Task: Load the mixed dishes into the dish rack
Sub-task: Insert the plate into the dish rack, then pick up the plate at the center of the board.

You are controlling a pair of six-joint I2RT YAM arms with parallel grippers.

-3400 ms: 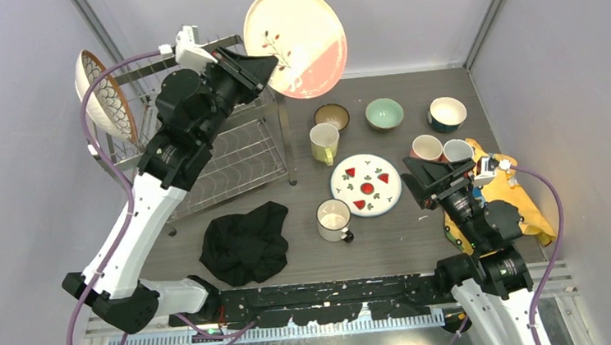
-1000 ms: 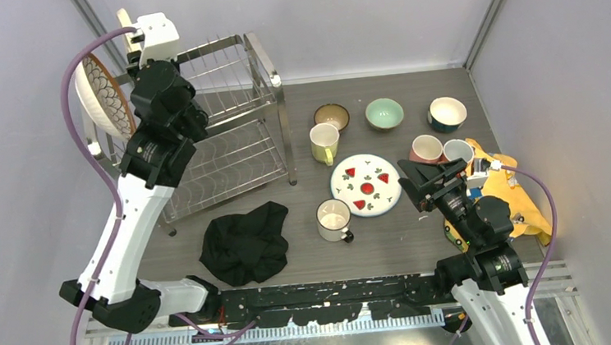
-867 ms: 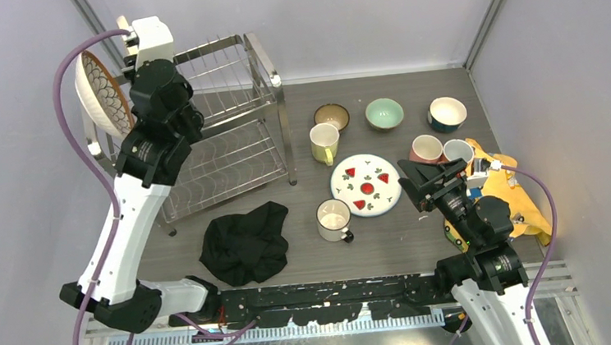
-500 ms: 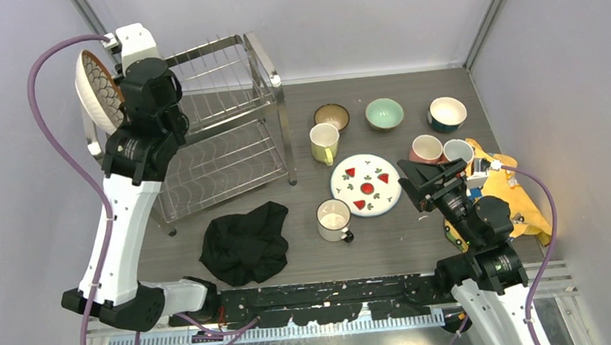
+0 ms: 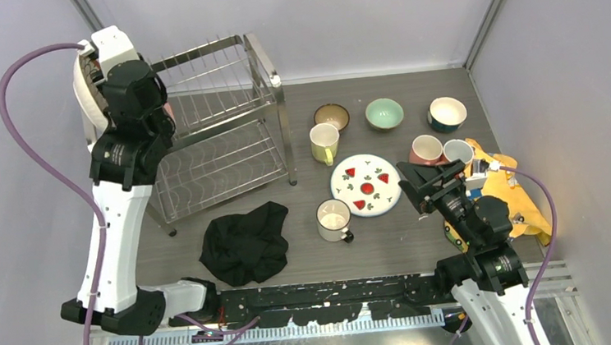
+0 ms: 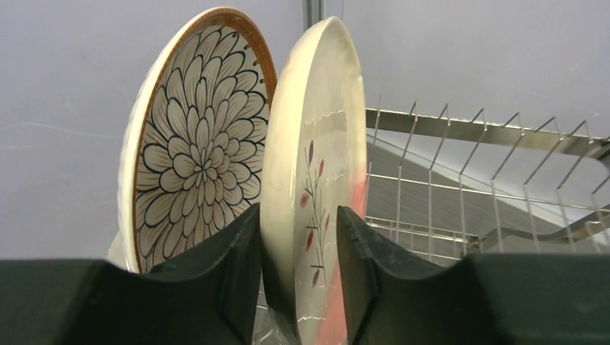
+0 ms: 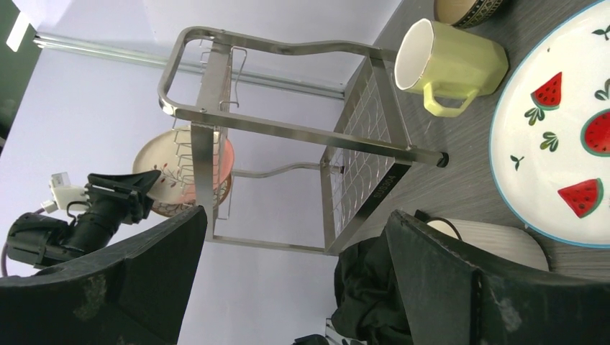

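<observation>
Left pincer (image 6: 296, 215) straddles cream-pink plate (image 6: 316, 144), fingers close on both faces; pinching or just let go, cannot tell. Plate stands upright in dish rack (image 6: 467, 129) top tier, just beside flower plate (image 6: 194, 158), also racked. Right pincer (image 7: 296, 215) spread wide, empty. On the bench (image 5: 406, 239), not yet loaded: watermelon plate (image 5: 366, 185), yellow mug (image 5: 324, 143), white mug (image 5: 334, 219), pink mug (image 5: 426, 148), brown bowl (image 5: 332, 117), mint bowl (image 5: 384, 113), blue bowl (image 5: 447, 114). Well under half done.
</observation>
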